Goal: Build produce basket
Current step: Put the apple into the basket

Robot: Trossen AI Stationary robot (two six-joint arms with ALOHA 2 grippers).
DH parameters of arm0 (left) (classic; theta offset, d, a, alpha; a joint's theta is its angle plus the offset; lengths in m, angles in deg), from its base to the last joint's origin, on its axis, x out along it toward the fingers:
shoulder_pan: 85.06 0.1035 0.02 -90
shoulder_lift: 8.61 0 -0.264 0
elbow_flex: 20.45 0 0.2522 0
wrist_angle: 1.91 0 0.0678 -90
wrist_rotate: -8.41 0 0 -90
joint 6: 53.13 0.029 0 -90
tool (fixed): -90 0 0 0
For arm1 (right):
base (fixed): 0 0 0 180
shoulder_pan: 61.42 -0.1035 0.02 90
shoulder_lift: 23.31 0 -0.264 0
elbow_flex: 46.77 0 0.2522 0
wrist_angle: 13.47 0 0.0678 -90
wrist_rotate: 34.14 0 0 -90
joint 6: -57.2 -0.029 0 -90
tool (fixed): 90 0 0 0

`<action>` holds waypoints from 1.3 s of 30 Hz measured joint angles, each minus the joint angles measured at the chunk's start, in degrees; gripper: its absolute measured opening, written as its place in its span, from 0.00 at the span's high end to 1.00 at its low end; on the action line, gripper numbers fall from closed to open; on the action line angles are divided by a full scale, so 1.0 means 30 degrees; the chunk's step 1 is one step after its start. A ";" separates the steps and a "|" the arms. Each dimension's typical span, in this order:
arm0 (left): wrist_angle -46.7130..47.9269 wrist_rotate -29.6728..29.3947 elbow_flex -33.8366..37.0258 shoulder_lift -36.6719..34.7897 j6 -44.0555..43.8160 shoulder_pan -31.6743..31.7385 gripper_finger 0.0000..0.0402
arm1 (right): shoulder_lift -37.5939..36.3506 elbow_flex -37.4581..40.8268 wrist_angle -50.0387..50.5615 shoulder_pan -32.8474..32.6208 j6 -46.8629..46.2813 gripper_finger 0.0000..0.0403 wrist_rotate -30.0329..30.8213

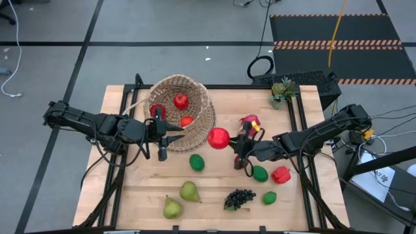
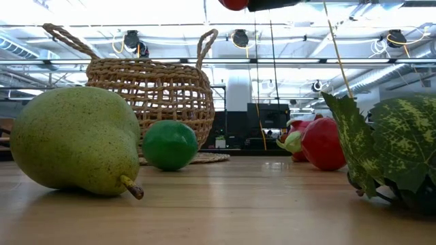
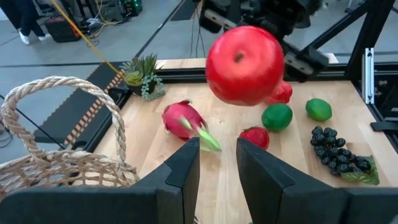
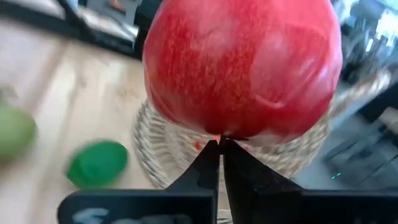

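The round tan wicker basket (image 1: 179, 110) stands upright at the table's far left-centre, with red fruits inside. My right gripper (image 1: 232, 140) is shut on a red apple (image 1: 218, 138), held in the air just right of the basket's rim. My left gripper (image 3: 217, 162) hovers beside the basket's near side, fingers a little apart, pointing toward the apple and touching nothing. Resting on the table are a pink dragon fruit (image 1: 249, 123), a red pepper (image 1: 281, 174), three green limes (image 1: 197, 162), two pears (image 1: 189, 191) and a dark grape bunch (image 1: 239, 198). My right gripper pinches the apple at one end (image 4: 219, 138), only at the fingertips, which meet almost closed there; what small part they have is hidden by the fruit. The fingers come level from the table's right. The apple (image 2: 235, 3) is lifted clear, high above the table.
A small spiky potted plant (image 1: 282, 91) sits at the far right corner. Black rails run along the table's left and right sides. Bare wood lies between the basket and the near fruits. The basket's loop handles (image 2: 65, 37) rise above its rim.
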 joint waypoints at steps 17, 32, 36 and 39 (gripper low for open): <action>-0.0743 0.0000 -0.0007 0.1577 0.1619 -0.0087 0.64 | -0.0002 0.0000 -0.0801 0.0000 -0.6262 0.99 -0.0999; -0.4296 0.1122 -0.0007 0.3484 0.1839 0.0362 0.03 | -0.0002 0.3076 -0.5358 -0.0124 0.1266 0.99 -0.2405; -0.5820 0.3088 0.0000 0.4335 0.2832 0.0393 0.02 | -0.0002 0.3994 -0.7387 -0.0124 0.2685 0.99 -0.2398; -0.7348 0.3395 0.0000 0.4938 0.3675 0.0467 0.02 | -0.0002 0.4102 -0.7509 -0.0124 0.3051 0.99 -0.2398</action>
